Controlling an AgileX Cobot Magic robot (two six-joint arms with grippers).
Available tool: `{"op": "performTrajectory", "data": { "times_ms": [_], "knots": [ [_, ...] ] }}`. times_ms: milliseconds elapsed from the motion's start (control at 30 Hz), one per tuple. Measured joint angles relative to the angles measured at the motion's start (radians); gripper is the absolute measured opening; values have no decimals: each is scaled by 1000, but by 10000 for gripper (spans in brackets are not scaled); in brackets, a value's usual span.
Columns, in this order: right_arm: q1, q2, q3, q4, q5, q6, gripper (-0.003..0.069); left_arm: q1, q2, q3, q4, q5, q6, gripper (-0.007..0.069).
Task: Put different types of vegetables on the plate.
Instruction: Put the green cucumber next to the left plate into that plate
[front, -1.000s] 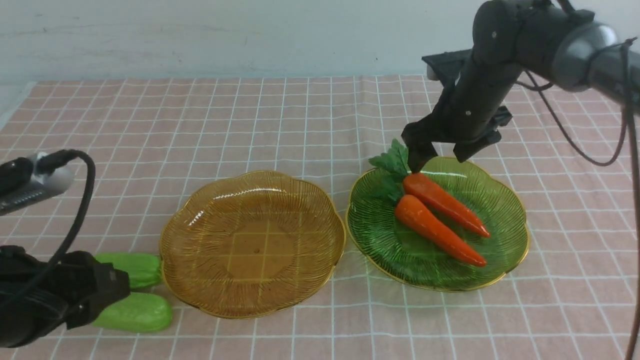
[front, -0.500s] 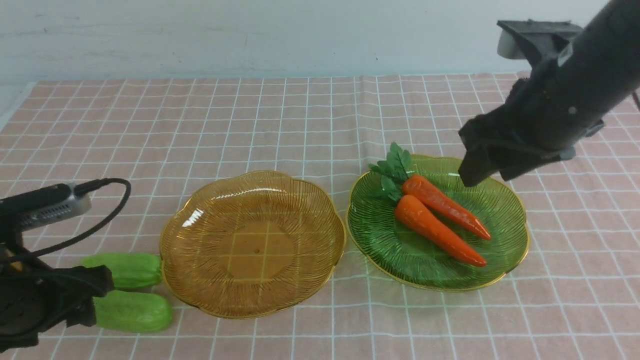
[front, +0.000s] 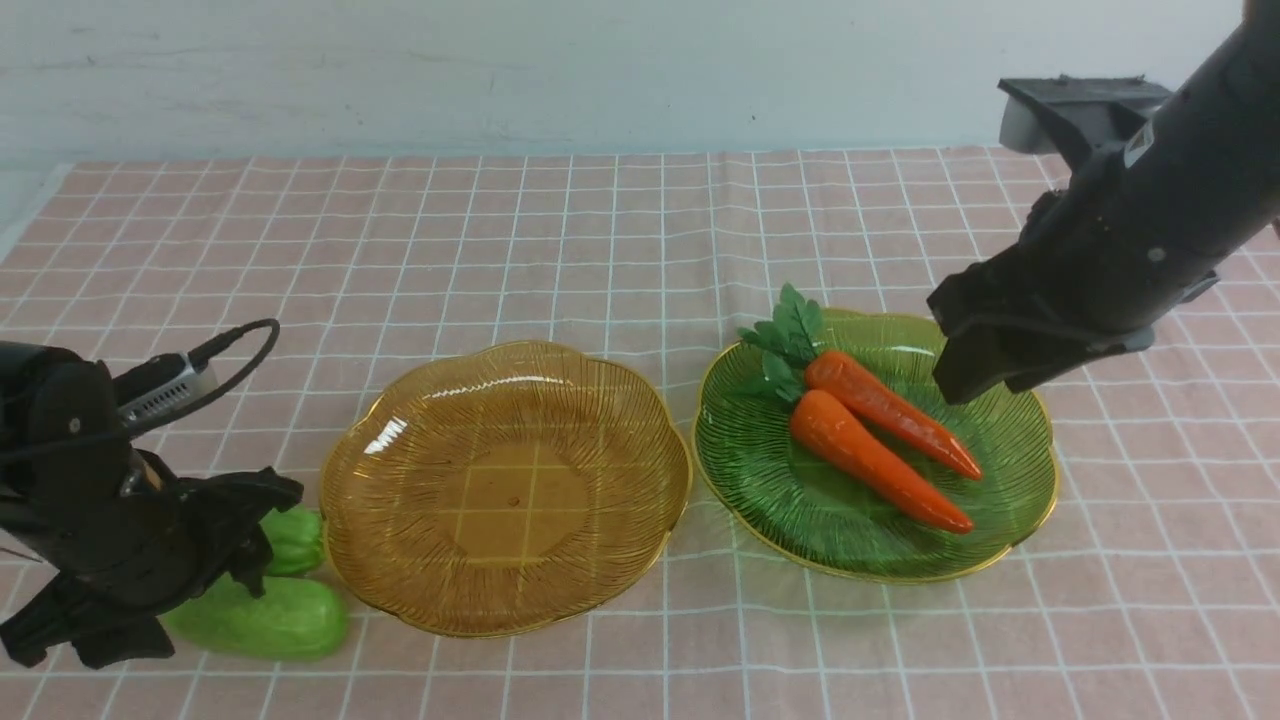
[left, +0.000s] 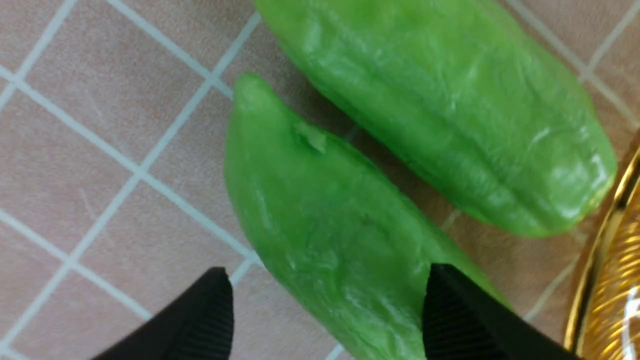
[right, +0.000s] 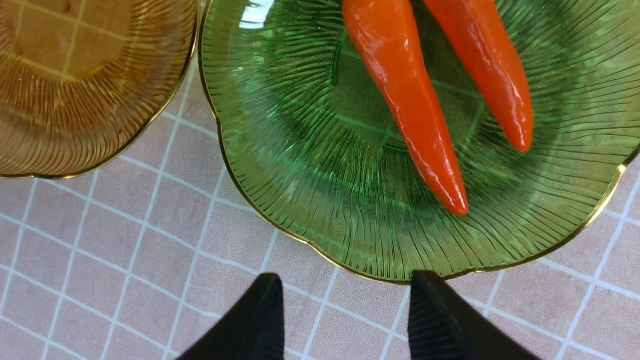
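pink checked cloth (front: 600, 230) | left gripper (left: 325, 270) parted over cucumber (left: 310, 210) | right gripper (right: 347, 276) parted, empty, over green plate (right: 300, 240)

No text, label, brand, number or sign can be read in any of the views. A small pale patch on the black housing of the right arm (front: 1133, 152) in the front view is too small to make out.
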Motion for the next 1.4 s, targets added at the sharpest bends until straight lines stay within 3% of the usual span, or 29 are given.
{"op": "performTrajectory", "data": {
  "times_ms": [200, 567, 700, 800, 1000, 1167, 1400],
  "knots": [
    [0, 0, 0, 11, -1, -16, 320, 0, 58, -9, 0, -131, -117, 463],
    [0, 0, 0, 13, -3, -18, 320, 0, 186, -20, 31, -106, -122, 469],
    [0, 0, 0, 30, -3, -18, 320, 0, 198, -28, 35, -81, -111, 375],
    [0, 0, 0, 31, -3, -18, 320, -1, 179, -32, 34, -62, -46, 315],
    [0, 0, 0, 30, -3, -18, 319, 0, 76, -71, 13, 70, 90, 311],
    [0, 0, 0, 33, -3, -58, 300, 0, -39, -197, -78, 90, 301, 311],
    [0, -10, 1, 24, -3, -87, 162, -55, 8, -313, -229, 106, 525, 311]
  ]
}}
